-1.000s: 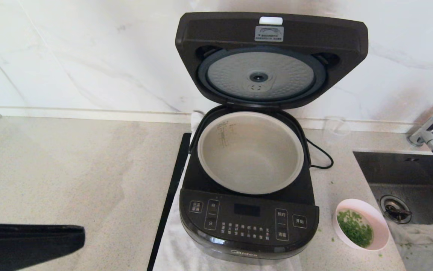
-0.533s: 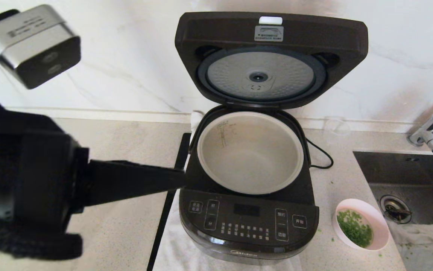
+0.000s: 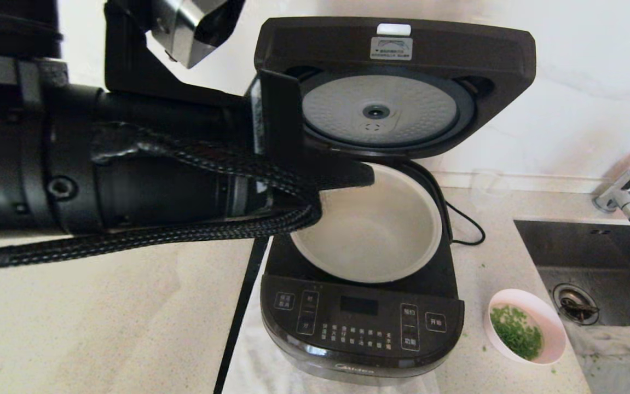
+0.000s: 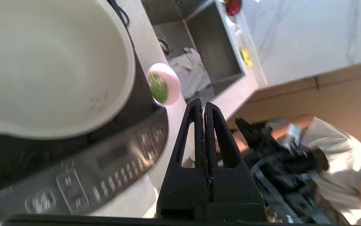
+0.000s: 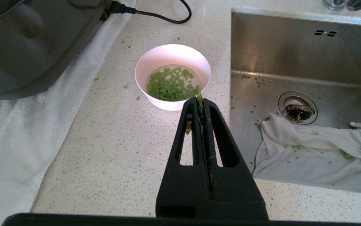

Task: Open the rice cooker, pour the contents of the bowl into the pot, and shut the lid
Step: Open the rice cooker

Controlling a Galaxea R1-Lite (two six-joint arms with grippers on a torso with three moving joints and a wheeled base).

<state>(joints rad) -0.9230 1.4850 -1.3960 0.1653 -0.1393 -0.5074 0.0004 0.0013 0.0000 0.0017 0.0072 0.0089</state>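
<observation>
Swung in over the pot (image 3: 369, 230), left gripper (image 4: 204, 105) fingers closed, blocking the open lid (image 3: 397, 82); right gripper (image 5: 201, 102) fingers closed.

- The rice cooker (image 3: 361, 323) stands with its lid (image 3: 397, 82) up at 12 o'clock.
- The left arm (image 3: 128, 175) reaches over the pot (image 3: 380, 235).
- The bowl (image 3: 525, 334) sits at the cooker's 3 o'clock.
</observation>
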